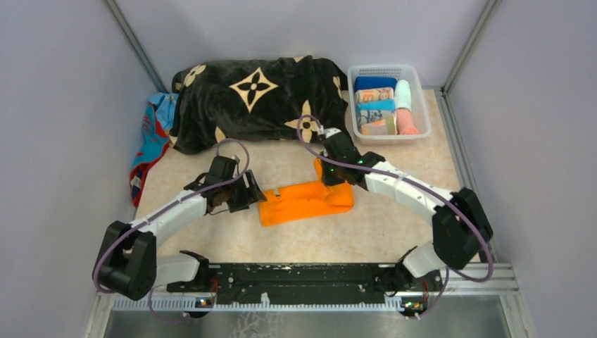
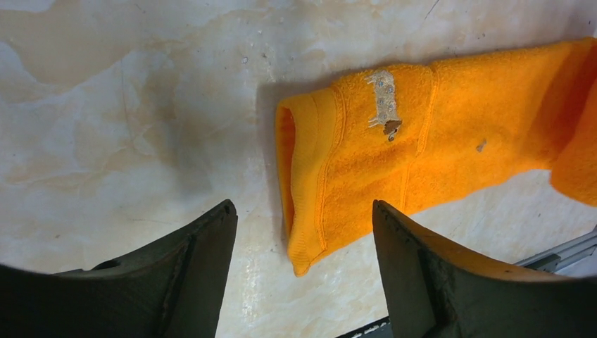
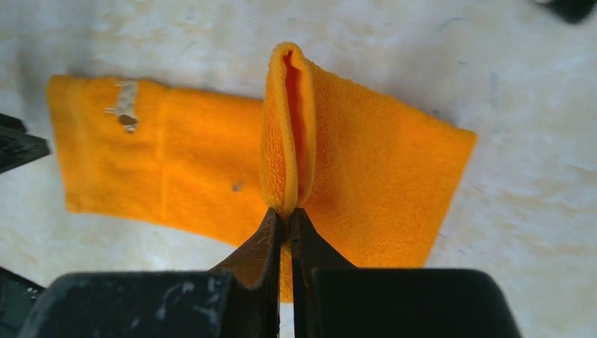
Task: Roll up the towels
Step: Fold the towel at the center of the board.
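An orange towel (image 1: 304, 202) lies folded in a long strip on the table's middle. My right gripper (image 3: 287, 213) is shut on a raised fold of the orange towel (image 3: 366, 169) near its right part. My left gripper (image 2: 304, 211) hovers open at the strip's left end, the towel's corner (image 2: 310, 246) lying between its fingers without touching them. A white label (image 2: 384, 102) shows on the cloth. A red-and-turquoise patterned towel (image 1: 149, 144) lies at the far left, partly under the black blanket. Several rolled towels (image 1: 375, 111) fill the basket.
A big black blanket with cream flowers (image 1: 257, 98) is heaped at the back. A white plastic basket (image 1: 417, 83) stands at the back right. Grey walls close in on both sides. A black rail (image 1: 303, 274) runs along the near edge.
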### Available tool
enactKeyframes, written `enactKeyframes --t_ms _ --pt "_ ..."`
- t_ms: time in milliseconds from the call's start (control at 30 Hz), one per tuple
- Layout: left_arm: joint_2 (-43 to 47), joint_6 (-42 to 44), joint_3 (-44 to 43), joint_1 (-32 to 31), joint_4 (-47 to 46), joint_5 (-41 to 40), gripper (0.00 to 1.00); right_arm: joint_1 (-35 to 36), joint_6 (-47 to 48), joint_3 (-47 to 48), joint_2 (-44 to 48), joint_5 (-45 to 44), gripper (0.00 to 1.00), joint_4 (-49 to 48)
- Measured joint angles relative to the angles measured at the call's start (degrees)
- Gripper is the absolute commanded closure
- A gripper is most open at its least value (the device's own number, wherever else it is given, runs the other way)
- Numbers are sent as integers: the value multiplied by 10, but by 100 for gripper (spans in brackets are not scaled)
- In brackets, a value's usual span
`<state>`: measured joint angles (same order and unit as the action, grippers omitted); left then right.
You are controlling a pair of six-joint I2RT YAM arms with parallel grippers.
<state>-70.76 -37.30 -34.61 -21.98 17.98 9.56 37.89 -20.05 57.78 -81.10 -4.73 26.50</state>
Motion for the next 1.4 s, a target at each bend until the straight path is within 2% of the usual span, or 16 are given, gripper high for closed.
enactKeyframes --t_ms 200,300,467,633,1400 --pt "-31 -9 18 0 -31 13 39 74 -27 81 -97 31 100 0" --pt "-44 -15 22 0 -45 22 53 116 -46 130 -138 40 100 7" --pt "-65 -20 25 0 -71 35 66 146 -68 175 -181 49 100 16" --pt "-68 -27 38 0 -94 45 73 160 -97 191 -216 50 100 26" --pt "-49 -50 71 0 -125 55 76 189 -196 193 -241 65 100 -9"
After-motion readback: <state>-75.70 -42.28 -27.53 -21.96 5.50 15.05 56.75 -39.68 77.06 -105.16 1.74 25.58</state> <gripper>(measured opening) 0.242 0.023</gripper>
